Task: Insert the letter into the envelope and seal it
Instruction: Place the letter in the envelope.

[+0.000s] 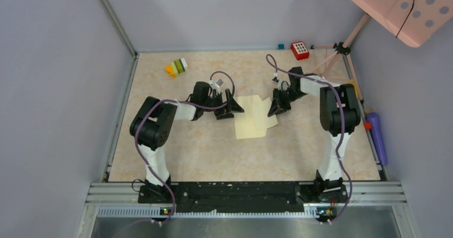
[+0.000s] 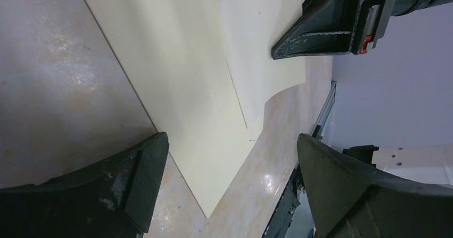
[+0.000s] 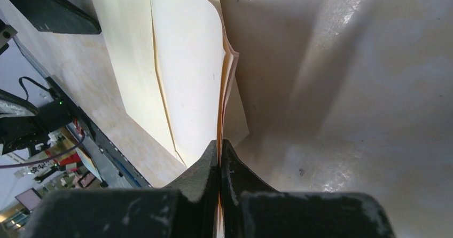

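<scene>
The right claw (image 3: 219, 148) is clamped tight on the edge of the letter (image 3: 187, 72), with no gap between its fingers. The pinched edge shows several thin layers with tan-orange rims. From the fingertips the letter rises in a curve, its held side lifted off the table (image 1: 213, 152) and its far side lying over the envelope (image 3: 125, 62).

The envelope (image 1: 247, 127) lies flat on the table between the two claws. Its near-right part is tucked under the letter (image 1: 265, 112). It reaches from just in front of the left claw (image 1: 228, 108) across to the right claw (image 1: 278, 105).

The left claw (image 2: 231, 142) is spread wide and grips nothing. Seen from its own wrist, one corner of the envelope (image 2: 181, 99) points in between its two fingers (image 2: 133, 179). Whether they touch the paper I cannot tell. Beyond that corner the letter (image 2: 259, 46) overlaps the envelope and shows a thin straight crease. The right claw (image 2: 315, 35) sits at the letter's far edge.
</scene>
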Controlling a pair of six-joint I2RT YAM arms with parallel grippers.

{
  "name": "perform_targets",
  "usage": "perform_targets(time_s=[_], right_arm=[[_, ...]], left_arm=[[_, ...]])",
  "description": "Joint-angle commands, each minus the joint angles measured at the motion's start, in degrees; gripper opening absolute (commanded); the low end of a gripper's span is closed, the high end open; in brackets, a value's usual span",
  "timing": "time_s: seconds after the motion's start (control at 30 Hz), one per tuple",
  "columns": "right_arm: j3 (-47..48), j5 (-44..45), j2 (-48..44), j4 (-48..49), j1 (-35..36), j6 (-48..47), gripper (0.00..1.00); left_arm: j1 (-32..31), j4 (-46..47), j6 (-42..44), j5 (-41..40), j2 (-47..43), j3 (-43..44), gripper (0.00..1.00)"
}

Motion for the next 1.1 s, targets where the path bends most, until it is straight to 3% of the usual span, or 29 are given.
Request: perform_targets(time_s=[0.0, 0.53, 1.07], right_arm=[[-1.4, -1.2, 0.0, 3.6, 0.9, 1.8, 0.0], [-3.4, 0.2, -3.6, 7.8, 2.1, 3.6, 0.0], [-5.8, -7.9, -2.9, 13.5, 5.4, 7.2, 0.0]], left_arm=[[-1.1, -1.4, 0.9, -1.0, 1.3, 0.5, 0.96], [-1.4, -1.8, 1.5, -1.7, 0.8, 0.4, 0.96], [-1.5, -1.8, 1.3, -1.2, 0.8, 0.6, 0.96]])
